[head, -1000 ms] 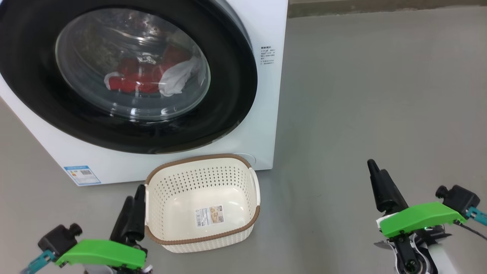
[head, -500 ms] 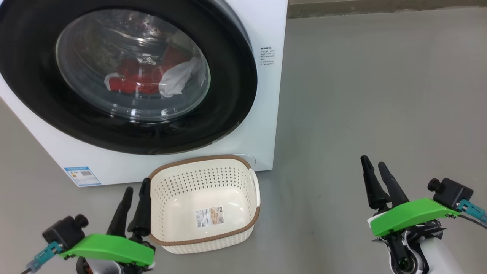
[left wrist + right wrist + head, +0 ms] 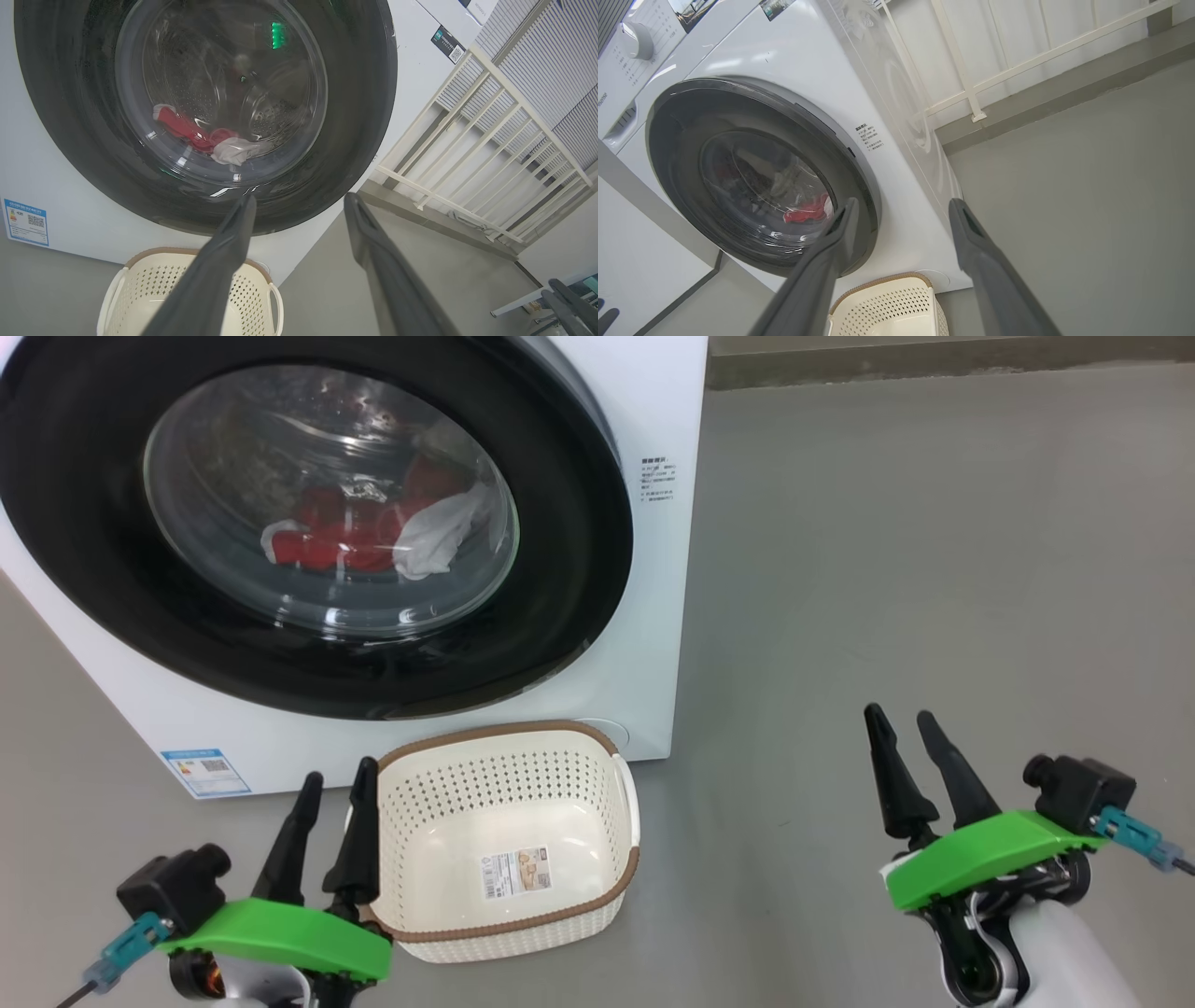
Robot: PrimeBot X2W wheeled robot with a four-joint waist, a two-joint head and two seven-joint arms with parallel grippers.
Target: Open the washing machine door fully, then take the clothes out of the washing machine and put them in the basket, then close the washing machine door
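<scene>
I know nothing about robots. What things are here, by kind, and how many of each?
washing machine: 1
basket: 1
clothes heap, red and white: 1
tools, left tool and right tool: 2
Total: 5

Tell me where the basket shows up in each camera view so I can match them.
Head view: basket lower centre, just below the washing machine door.
Left wrist view: basket bottom left, cut off by the bottom edge.
Right wrist view: basket bottom centre, cut off by the edge.
Shared landmark: the red clothes behind the door glass.
</scene>
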